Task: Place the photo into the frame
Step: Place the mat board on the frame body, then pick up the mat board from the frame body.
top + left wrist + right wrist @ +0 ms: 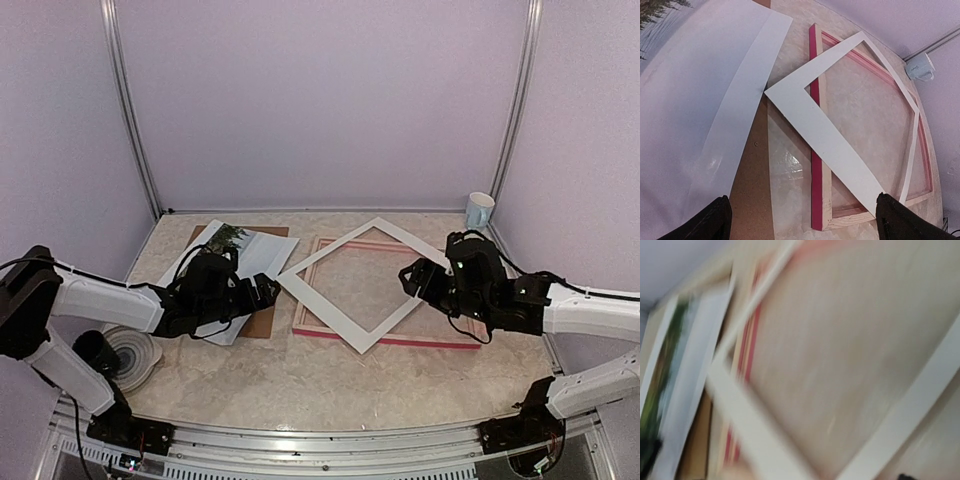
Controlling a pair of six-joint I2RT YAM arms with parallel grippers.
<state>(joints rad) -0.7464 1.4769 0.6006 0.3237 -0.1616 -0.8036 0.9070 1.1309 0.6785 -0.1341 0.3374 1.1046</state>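
Observation:
The pink-red frame (420, 341) lies flat mid-table, pale wood side up, with a white mat border (320, 305) lying skewed across it. The photo (228, 238) lies uncovered on the brown backing board (262, 322) at the left; its tree edge and pale area show. My left gripper (265, 292) hovers over the board's right edge, open and empty; its wrist view shows the frame's corner (816, 165), the mat (830, 135) and the photo's corner (655, 12). My right gripper (412, 280) is over the frame's right part, by the mat's right corner, and looks open and empty. Its wrist view is motion-blurred and shows the photo (665, 370).
A white mug (480, 210) stands at the back right corner, also in the left wrist view (920, 67). A white round dish lies at the front left beside the left arm. Walls close the table on three sides.

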